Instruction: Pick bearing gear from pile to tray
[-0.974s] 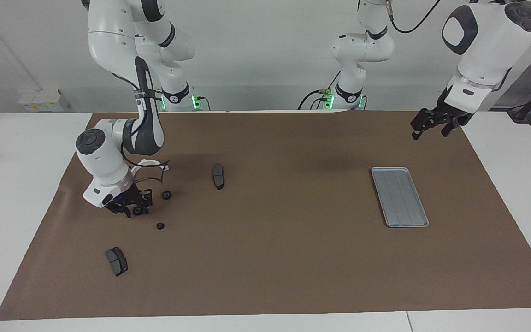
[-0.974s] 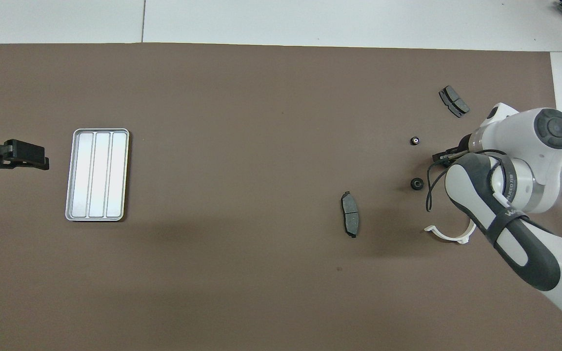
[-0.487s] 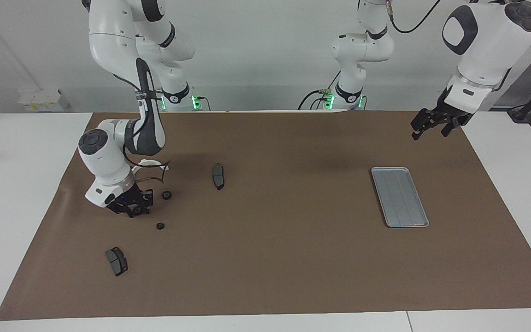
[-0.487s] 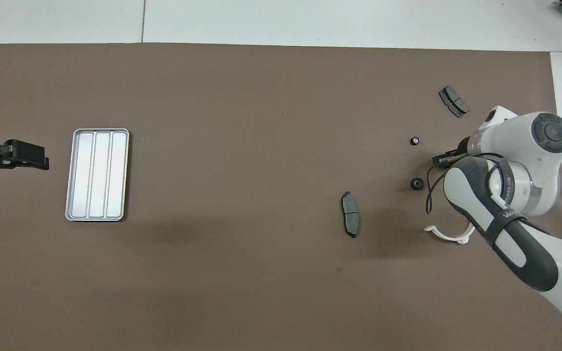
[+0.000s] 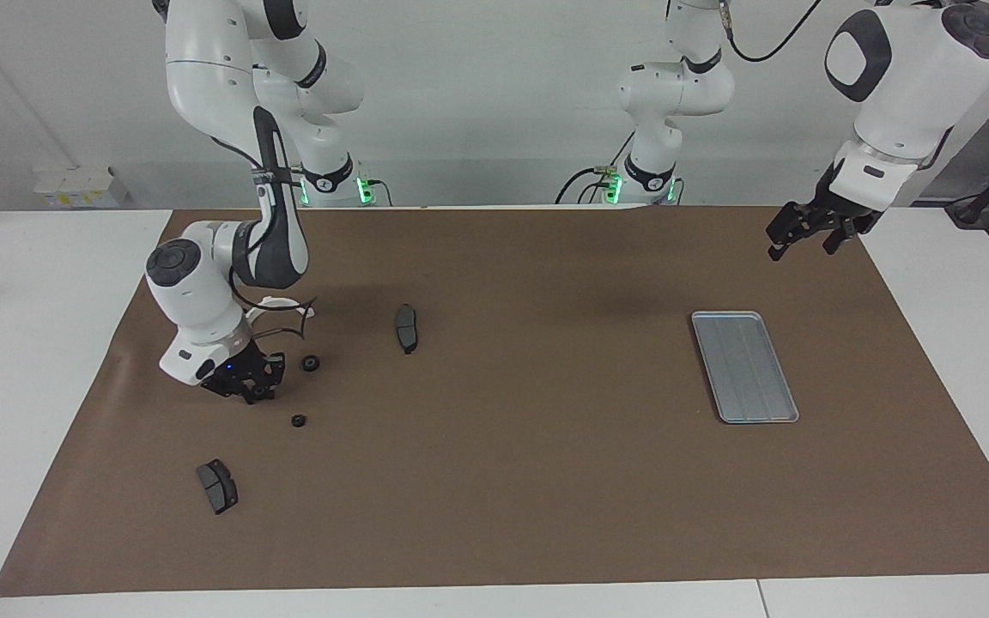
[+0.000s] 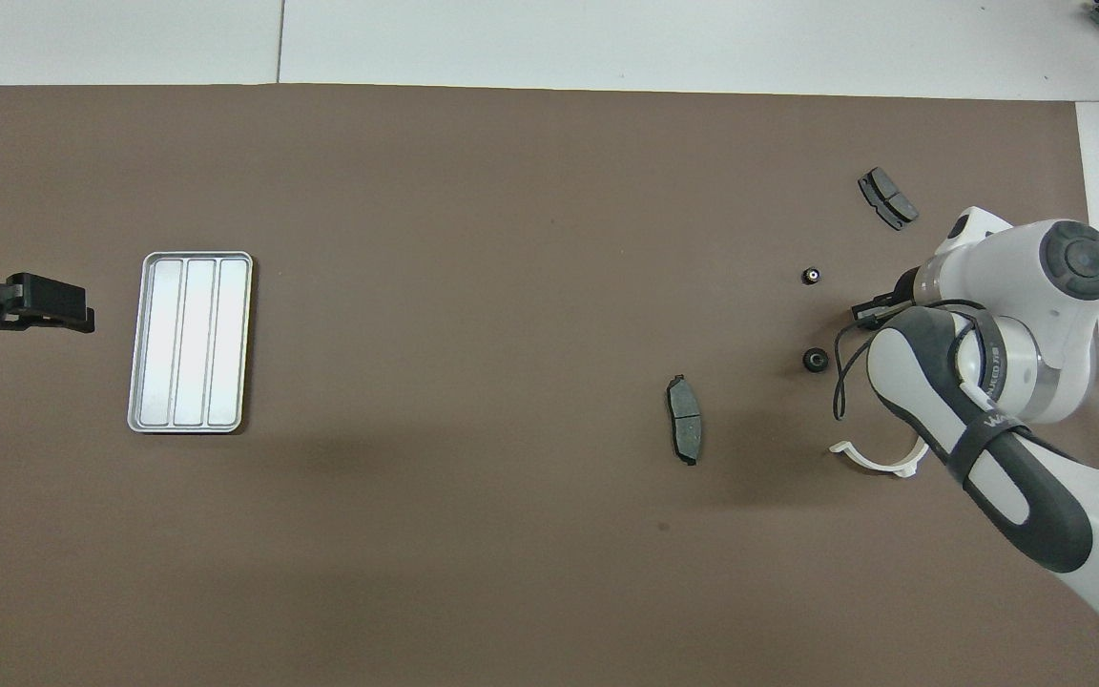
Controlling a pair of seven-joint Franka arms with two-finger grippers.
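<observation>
- Hovering low over the brown mat among the pile, the right gripper [image 5: 256, 389] has a small black gear [image 5: 259, 393] between its fingertips; whether the gear is lifted off the mat cannot be told, and the overhead view hides this gripper under its own wrist.
- Two loose gears [image 5: 310, 364] [image 5: 298, 421] lie near it.
- The white bracket [image 6: 879, 461] is partly covered by the right arm.
- The tray [image 5: 744, 366] lies at the left arm's end.
- The left gripper [image 5: 806, 236] waits raised, fingers parted, holding nothing.

I am holding my right gripper [image 5: 256, 388] low over the bench, wrist bent steeply down. I am keeping my left gripper [image 5: 806, 233] raised, waiting at my left end.
</observation>
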